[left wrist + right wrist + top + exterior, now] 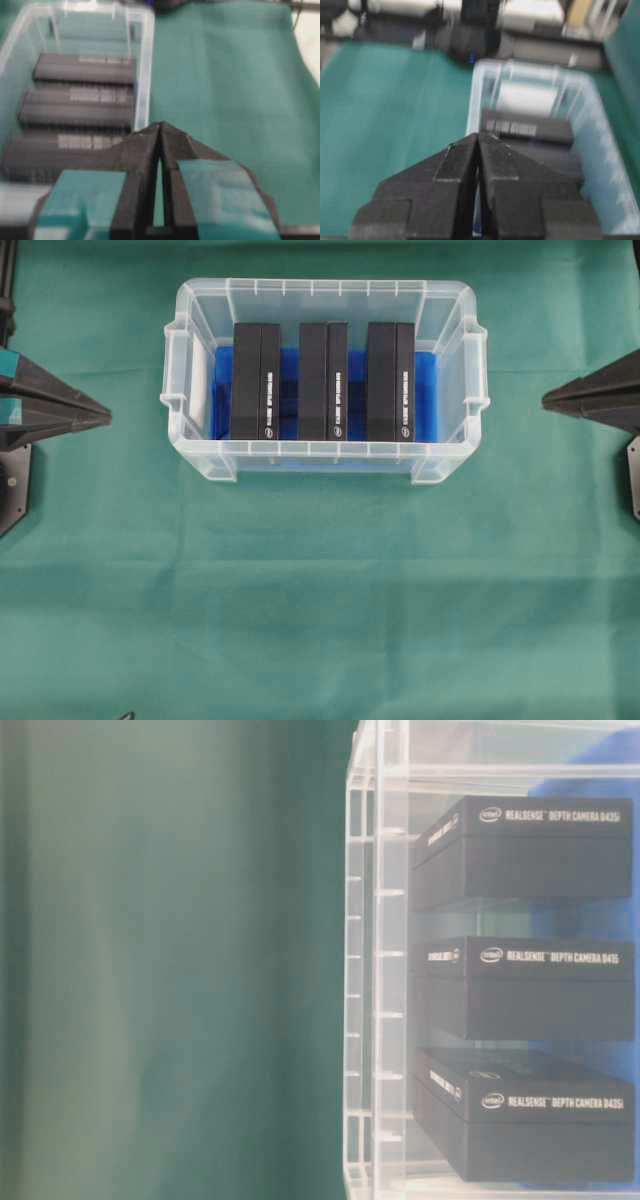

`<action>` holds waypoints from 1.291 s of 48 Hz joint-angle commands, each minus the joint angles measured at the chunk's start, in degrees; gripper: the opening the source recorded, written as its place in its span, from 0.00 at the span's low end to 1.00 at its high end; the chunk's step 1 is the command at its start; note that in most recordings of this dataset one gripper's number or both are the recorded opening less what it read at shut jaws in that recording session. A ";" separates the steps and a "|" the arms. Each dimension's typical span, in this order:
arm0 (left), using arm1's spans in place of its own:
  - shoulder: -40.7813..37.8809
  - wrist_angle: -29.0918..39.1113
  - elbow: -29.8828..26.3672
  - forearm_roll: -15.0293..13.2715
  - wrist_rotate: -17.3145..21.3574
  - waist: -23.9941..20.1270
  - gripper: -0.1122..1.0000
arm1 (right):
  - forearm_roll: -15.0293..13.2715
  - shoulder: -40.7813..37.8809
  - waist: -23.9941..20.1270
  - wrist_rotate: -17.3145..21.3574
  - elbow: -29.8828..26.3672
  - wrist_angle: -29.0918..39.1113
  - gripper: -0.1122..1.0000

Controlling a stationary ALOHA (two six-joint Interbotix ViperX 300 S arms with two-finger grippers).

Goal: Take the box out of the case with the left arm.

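left arm [45,400] — black, wedge-tipped, teal tape patches | right arm [600,400] — black, wedge-tipped

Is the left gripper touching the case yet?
Apart. The overhead view shows bare green cloth between the left gripper and the case.

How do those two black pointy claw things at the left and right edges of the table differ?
The left black wedge-shaped end effector carries teal tape, plain in its own wrist view; the right black wedge-shaped end effector shows bare black in its wrist view. From overhead, the left one shows more of itself than the right. Both are shut, empty, and point at the clear plastic case from outside it.
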State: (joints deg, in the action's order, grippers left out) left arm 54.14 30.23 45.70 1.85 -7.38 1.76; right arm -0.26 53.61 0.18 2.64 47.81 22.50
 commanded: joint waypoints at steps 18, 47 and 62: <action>-11.16 39.38 -13.18 0.00 -4.39 1.76 0.12 | 0.09 -4.83 0.09 2.29 -7.47 32.61 0.12; -11.60 42.01 -13.54 0.53 -44.56 -4.83 0.12 | 0.09 -5.80 0.09 2.37 -7.65 33.22 0.12; -10.81 53.17 -13.54 0.53 -72.51 -7.12 0.19 | 0.09 -6.86 0.00 2.37 -7.65 33.22 0.12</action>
State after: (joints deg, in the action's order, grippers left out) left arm 42.98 82.27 33.57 2.20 -77.26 -4.92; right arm -0.26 47.20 0.18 4.92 41.84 55.90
